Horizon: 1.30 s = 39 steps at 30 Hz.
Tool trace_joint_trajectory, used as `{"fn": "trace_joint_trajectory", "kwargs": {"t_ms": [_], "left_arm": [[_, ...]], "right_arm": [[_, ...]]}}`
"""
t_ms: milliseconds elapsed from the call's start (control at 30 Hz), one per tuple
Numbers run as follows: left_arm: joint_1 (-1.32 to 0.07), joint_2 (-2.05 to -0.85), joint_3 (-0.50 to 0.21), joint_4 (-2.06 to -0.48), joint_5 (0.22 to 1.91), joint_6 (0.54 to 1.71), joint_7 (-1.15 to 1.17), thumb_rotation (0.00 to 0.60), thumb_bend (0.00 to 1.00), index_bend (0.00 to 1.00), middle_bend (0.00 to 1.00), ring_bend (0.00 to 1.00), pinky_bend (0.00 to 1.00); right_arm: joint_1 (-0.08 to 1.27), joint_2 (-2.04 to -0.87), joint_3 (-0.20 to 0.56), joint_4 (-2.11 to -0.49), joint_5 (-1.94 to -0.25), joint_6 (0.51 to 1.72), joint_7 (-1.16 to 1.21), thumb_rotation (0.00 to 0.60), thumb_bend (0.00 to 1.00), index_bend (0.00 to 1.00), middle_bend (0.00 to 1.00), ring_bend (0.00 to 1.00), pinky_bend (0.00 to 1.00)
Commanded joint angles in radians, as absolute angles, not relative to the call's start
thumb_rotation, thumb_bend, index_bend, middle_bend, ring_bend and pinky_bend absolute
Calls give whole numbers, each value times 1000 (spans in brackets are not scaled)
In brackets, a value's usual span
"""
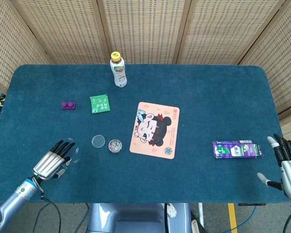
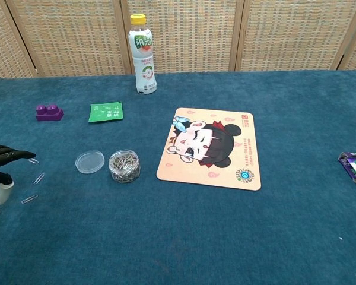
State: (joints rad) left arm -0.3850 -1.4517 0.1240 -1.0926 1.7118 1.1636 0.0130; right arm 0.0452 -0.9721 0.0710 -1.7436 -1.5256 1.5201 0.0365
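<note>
We judge our left robot hand [image 1: 53, 159], fingers spread and apparently empty, is gathering loose silver wire paperclips [image 2: 38, 178] near the desk's [image 1: 208, 92] left edge, needing a pinch next; our right robot hand [image 1: 287, 162] idles open.

The head view looks steeply down from above the near table edge, taking in the whole blue table [image 1: 208, 87] up to the wicker screens [image 1: 145, 29] behind. The chest view sits lower and closer, facing obliquely down across the cloth toward the same screens. Both share the cartoon mat [image 1: 155, 130], the bottle [image 1: 118, 70], the paper-clip jar [image 2: 124, 165] and its lid [image 2: 89, 161].
</note>
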Motion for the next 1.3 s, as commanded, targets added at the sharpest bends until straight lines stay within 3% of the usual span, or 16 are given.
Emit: {"fn": "trace_joint_trajectory", "kwargs": {"t_ms": [33, 1167, 1300], "left_arm": [[-390, -1459, 125, -1082, 1707, 1154, 23, 600, 344, 524, 0, 0, 0], [-406, -1484, 143, -1029, 1680, 1113, 32, 600, 371, 525, 0, 0, 0], [-406, -1494, 144, -1020, 1678, 1113, 28, 600, 401, 588, 0, 0, 0]], "right_arm": [[45, -972, 71, -1743, -1526, 1520, 38, 600, 0, 6, 0, 0, 0], [48, -974, 70, -1741, -1522, 1513, 49, 600, 0, 6, 0, 0, 0], [49, -973, 70, -1740, -1523, 1514, 52, 600, 0, 6, 0, 0, 0]]}}
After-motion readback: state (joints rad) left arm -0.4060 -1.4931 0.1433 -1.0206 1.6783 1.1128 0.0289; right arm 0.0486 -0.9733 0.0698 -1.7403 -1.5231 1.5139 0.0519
